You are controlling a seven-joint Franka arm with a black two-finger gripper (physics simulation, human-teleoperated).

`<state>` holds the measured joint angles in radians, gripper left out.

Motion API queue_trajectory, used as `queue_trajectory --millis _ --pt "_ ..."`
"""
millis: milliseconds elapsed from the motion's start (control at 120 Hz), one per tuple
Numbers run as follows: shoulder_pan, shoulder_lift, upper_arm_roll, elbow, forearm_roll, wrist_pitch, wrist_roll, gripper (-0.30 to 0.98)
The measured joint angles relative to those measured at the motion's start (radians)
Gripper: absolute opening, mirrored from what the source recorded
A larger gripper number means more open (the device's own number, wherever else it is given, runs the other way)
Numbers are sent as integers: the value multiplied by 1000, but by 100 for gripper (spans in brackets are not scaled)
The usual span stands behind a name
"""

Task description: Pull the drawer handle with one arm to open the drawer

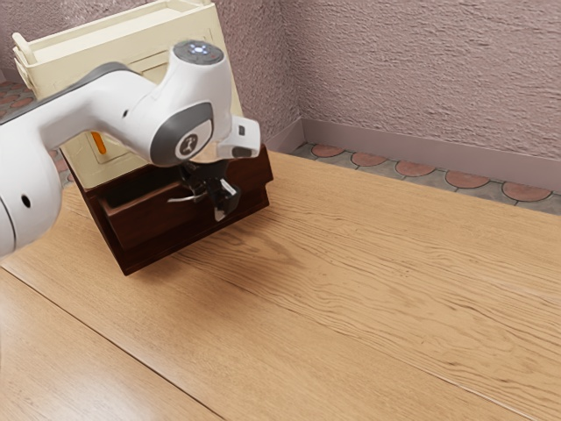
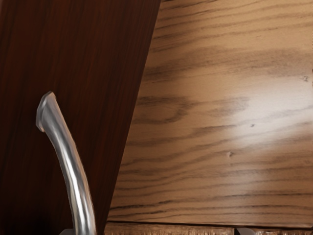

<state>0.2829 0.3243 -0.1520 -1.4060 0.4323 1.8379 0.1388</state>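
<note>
My gripper [image 1: 216, 207] is at the dark brown drawer front [image 1: 145, 223], beside the silver handle [image 1: 182, 200], whose near end sticks out past the black fingers. A dark hollow shows behind the front's upper edge. In the wrist view, the tips of my gripper [image 2: 156, 231] stand wide apart at the lower edge. The curved metal handle [image 2: 72, 164] runs down from its mount on the brown front [image 2: 102, 58] to the space between them, close to one fingertip and far from the other. My gripper is open; the handle's lower end is cut off.
The cabinet's cream upper part [image 1: 114, 167] rises behind the arm, with an orange piece [image 1: 99, 142] on it. Wooden tabletop [image 1: 368, 289] extends in front of the drawer and toward the exterior view's right. A textured wall [image 1: 421, 70] stands beyond the table.
</note>
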Motion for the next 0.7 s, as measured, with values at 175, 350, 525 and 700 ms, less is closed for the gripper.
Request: queue_trajectory --millis 175,350,525,700 --pt "-10 -15 0 -31 2 6 -15 43" --pt "-15 -29 0 -41 4 9 -28 33" --pt "-14 -42 0 -41 4 9 -37 34" --pt "-29 -48 1 -68 2 10 -51 37"
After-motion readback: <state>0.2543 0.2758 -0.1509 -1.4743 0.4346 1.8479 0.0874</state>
